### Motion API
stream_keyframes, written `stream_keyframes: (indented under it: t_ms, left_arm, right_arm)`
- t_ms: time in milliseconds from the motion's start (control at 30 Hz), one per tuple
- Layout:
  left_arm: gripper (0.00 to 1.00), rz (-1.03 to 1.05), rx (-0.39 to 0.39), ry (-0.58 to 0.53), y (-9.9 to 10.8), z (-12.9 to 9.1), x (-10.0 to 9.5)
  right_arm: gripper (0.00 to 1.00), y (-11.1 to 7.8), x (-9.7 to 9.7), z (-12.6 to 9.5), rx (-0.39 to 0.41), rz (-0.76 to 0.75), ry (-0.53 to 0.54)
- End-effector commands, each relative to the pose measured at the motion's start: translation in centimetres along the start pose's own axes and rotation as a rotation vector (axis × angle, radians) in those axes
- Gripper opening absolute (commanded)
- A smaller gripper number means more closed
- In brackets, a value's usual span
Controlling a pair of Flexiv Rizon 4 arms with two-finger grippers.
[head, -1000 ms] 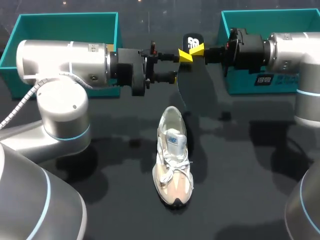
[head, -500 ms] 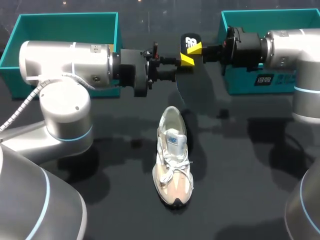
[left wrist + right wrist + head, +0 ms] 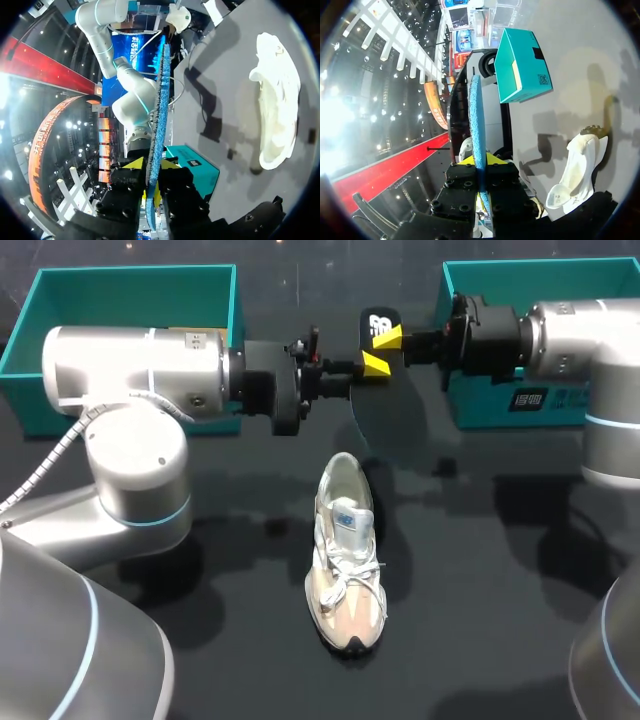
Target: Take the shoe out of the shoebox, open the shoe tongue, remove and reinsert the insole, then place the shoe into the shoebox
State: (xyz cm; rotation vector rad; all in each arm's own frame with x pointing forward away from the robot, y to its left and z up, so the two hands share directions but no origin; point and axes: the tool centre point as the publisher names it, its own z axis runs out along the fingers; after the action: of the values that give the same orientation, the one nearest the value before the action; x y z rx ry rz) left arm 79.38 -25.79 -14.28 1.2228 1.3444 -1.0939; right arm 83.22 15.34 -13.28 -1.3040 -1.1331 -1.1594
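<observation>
Above the back middle of the bench, the left gripper and the right gripper meet tip to tip, each one closed on the insole. In both wrist views the insole runs edge-on between the yellow tips, which press against its two faces, with its blue underside showing. From the head view its dark upper face is turned toward the camera, the heel end with the pale mark sticking up past the grippers and the rest hanging down below them, clear of the bench.

The left arm and the right arm lie nearly level, pointing at each other across the bench. Behind each arm sits a teal box, open side up: the left teal box and the right teal box, well apart.

The shoe, a pale beige and white trainer, stands on its sole in the middle of the bench, near the hanging insole, heel toward the grippers, toe toward the front edge, laces loose.
</observation>
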Motion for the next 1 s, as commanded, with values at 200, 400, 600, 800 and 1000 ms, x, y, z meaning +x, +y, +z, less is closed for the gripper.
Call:
stream_keyframes:
  t_ms: [200, 400, 600, 800, 1000]
  left_arm:
    - [0.0, 0.005, -0.013, 0.007, -0.4, 0.4, 0.0]
    - [0.0, -0.006, -0.017, 0.018, -0.7, -1.2, 0.4]
    - [0.0, -0.062, -0.023, 0.008, -1.2, -3.4, 0.6]
    - [0.0, -0.131, -0.025, 0.012, -2.2, -5.2, 0.6]
    - [0.0, -0.587, 0.1, -0.067, -2.7, -7.1, 0.0]
  right_arm:
    - [0.15, -0.4, -0.3, -0.2, -0.014, -0.001, 0.009]
    - [1.0, -1.5, -0.7, -1.7, -0.026, -0.018, 0.026]
    - [1.0, -3.0, -0.9, -3.9, -0.001, -0.062, 0.055]
    - [1.0, -4.1, -1.2, -5.2, 0.015, -0.07, 0.043]
    - [1.0, -4.2, -1.3, -5.3, 0.015, -0.07, 0.041]
